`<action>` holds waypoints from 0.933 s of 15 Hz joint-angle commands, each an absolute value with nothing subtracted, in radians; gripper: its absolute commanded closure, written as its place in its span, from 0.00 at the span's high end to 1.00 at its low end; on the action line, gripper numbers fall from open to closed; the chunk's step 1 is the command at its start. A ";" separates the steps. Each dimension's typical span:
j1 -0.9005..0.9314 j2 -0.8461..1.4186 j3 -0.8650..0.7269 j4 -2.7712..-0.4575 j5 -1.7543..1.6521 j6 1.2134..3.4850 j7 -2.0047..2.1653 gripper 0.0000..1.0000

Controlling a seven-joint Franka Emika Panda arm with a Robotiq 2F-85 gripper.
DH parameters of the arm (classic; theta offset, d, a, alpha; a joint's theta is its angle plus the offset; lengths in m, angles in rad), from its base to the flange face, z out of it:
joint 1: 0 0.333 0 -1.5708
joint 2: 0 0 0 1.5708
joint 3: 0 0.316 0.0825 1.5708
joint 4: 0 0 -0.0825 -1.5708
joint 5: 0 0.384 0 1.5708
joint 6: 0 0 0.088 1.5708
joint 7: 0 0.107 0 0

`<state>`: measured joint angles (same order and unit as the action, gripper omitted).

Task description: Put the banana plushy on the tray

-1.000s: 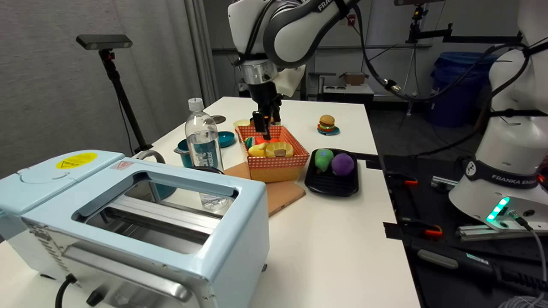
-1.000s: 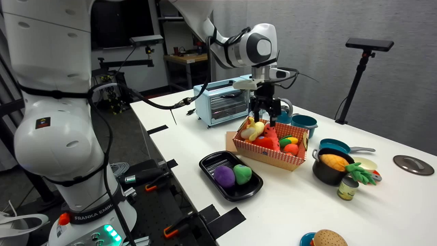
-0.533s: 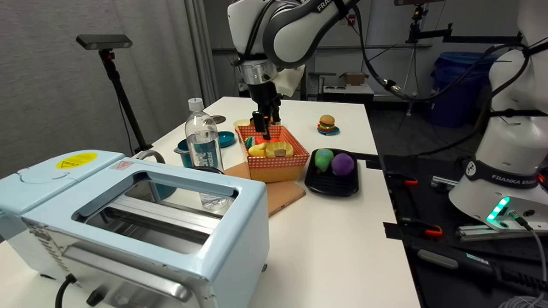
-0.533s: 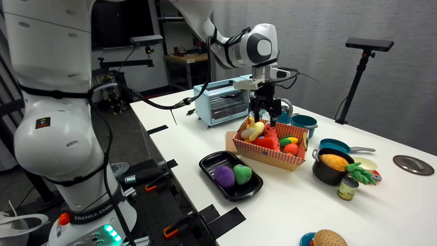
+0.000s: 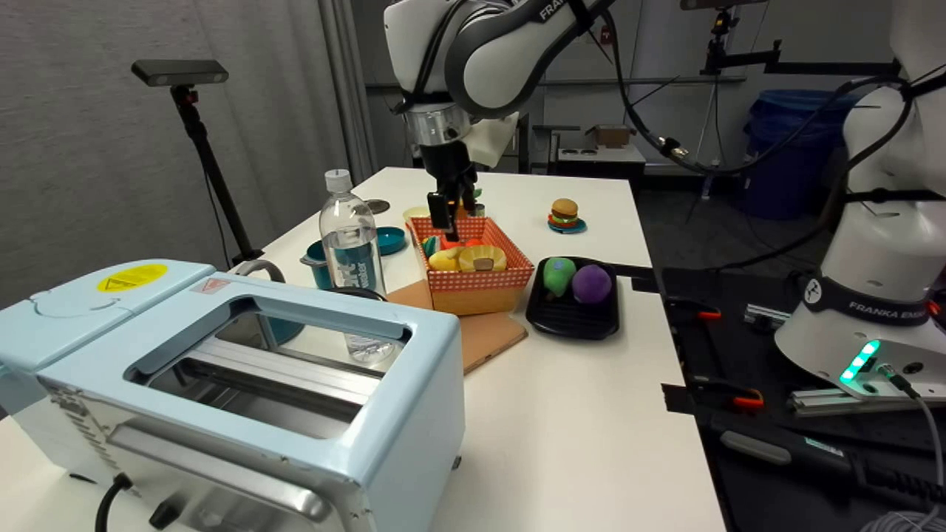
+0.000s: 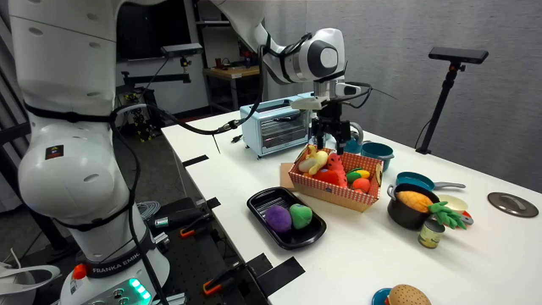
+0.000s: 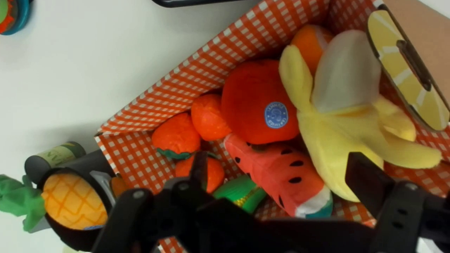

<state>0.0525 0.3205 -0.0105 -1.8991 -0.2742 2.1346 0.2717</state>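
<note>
Two black jaws spread, at the same height as before. Yellow plush banana (image 7: 346, 124) near end wall (image 7: 411, 73) inside red-checked oblong box (image 6: 332, 195). Black low-rimmed tray (image 5: 576, 322): room at one end; white worktop (image 5: 591, 436) open alongside.

bin wall (image 6: 327, 192) (checkered) separates banana (image 7: 337, 130) from tray (image 6: 302, 237)

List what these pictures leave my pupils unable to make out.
Yellow, elongated, soft banana plushy: wrist view, part hidden by one of the black, angular fingers.
Black, shallow, ridged tray: wrist view, mostly cut off by the top edge.
Green-labelled, cylindrical metal can: in an exterior view, lettering too small to read.
</note>
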 commanded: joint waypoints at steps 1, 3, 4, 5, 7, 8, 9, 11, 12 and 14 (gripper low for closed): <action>0.109 0.437 -0.007 -1.744 -0.323 2.042 0.249 1.00; 0.138 0.495 0.002 -1.675 -0.336 1.999 0.222 1.00; 0.143 0.486 0.002 -1.707 -0.345 2.010 0.202 1.00; 0.151 0.484 0.002 -1.726 -0.353 2.016 0.188 1.00; 0.160 0.483 0.000 -1.763 -0.365 2.029 0.166 1.00; 0.158 0.474 0.000 -1.790 -0.365 2.036 0.153 1.00; 0.154 0.457 -0.003 -1.829 -0.369 2.047 0.148 1.00; 0.141 0.416 -0.008 -1.905 -0.364 2.065 0.135 1.00; 0.136 0.396 -0.012 -1.939 -0.365 2.070 0.134 1.00; 0.118 0.331 -0.025 -2.056 -0.371 2.113 0.135 1.00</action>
<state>0.1463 0.4449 -0.0130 -1.8736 -0.3440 2.0491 0.1513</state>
